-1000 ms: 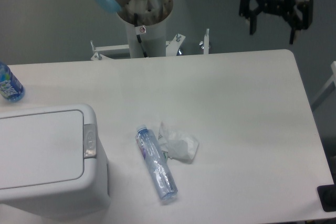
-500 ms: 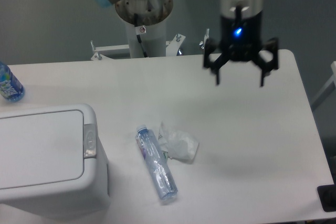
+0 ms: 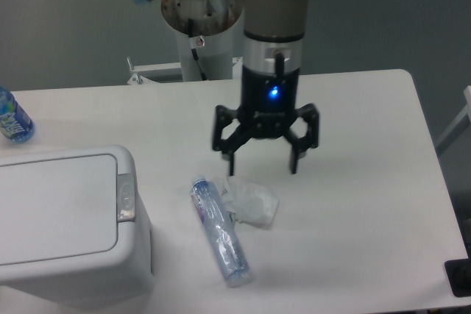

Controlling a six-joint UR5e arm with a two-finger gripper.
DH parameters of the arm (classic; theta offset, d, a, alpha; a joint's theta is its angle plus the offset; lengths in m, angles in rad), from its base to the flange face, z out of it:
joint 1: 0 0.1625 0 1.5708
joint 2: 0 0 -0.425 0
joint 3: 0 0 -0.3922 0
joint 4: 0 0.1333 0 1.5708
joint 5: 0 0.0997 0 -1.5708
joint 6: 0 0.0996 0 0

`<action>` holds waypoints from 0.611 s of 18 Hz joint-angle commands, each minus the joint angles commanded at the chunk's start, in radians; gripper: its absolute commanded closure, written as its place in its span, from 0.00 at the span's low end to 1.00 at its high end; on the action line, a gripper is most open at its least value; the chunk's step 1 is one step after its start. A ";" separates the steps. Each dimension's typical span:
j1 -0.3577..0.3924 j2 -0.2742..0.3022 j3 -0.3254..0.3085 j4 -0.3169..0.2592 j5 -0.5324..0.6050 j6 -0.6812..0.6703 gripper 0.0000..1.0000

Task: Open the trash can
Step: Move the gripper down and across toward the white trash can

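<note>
The trash can (image 3: 66,226) is a big white boxy bin at the lower left of the table, its flat lid down. A small grey latch button (image 3: 126,198) sits on the lid's right edge. My gripper (image 3: 263,169) hangs open over the middle of the table, fingers pointing down and spread wide with nothing between them. It is to the right of the bin, well apart from it, high above the table.
A clear plastic bottle (image 3: 219,230) lies on its side beside a crumpled white paper wad (image 3: 252,201) in the table's middle. Another bottle with a blue label (image 3: 12,118) shows at the far left edge. The arm's base column (image 3: 202,42) stands behind the table.
The gripper has swept from the upper right beyond the table down and left to the table's middle, staying open. The bin, bottles and paper have not moved.
</note>
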 joint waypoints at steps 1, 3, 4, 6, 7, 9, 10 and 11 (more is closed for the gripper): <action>-0.012 -0.003 0.002 0.002 -0.002 -0.002 0.00; -0.034 -0.005 0.008 0.002 -0.002 -0.002 0.00; -0.041 -0.011 0.014 0.008 -0.002 -0.008 0.00; -0.061 -0.018 0.017 0.009 -0.002 -0.028 0.00; -0.071 -0.023 0.017 0.014 -0.002 -0.031 0.00; -0.086 -0.023 0.015 0.014 -0.002 -0.046 0.00; -0.092 -0.025 0.015 0.014 -0.002 -0.058 0.00; -0.100 -0.025 0.014 0.014 -0.002 -0.069 0.00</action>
